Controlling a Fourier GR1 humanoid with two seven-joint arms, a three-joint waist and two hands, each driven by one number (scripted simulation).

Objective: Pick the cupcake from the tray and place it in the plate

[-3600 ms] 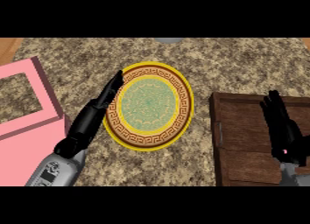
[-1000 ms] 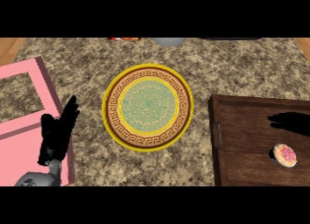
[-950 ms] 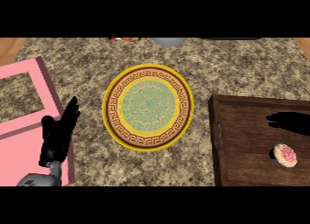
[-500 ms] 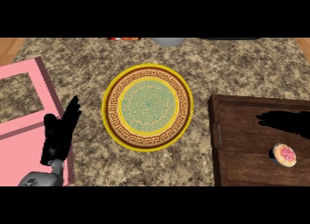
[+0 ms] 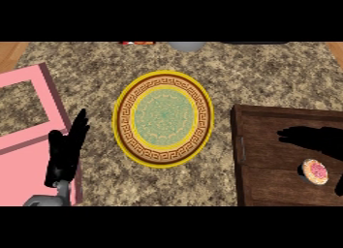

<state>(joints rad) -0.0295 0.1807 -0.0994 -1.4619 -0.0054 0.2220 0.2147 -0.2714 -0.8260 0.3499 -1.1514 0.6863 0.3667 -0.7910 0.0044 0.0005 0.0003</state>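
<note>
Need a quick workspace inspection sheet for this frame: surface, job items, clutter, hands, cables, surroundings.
Surface: speckled stone counter.
Job's things: cupcake with pink top on the dark wooden tray, near the view's right edge; yellow patterned plate left of the tray, nothing on it.
Clutter: pink frame-like object at left; grey object and a red item at the far edge, cut off.
Hands: left hand open, resting beside the pink object; right hand open, over the tray by the cupcake.
Cables: nothing seen.
Surroundings: wooden floor at the corners.
</note>
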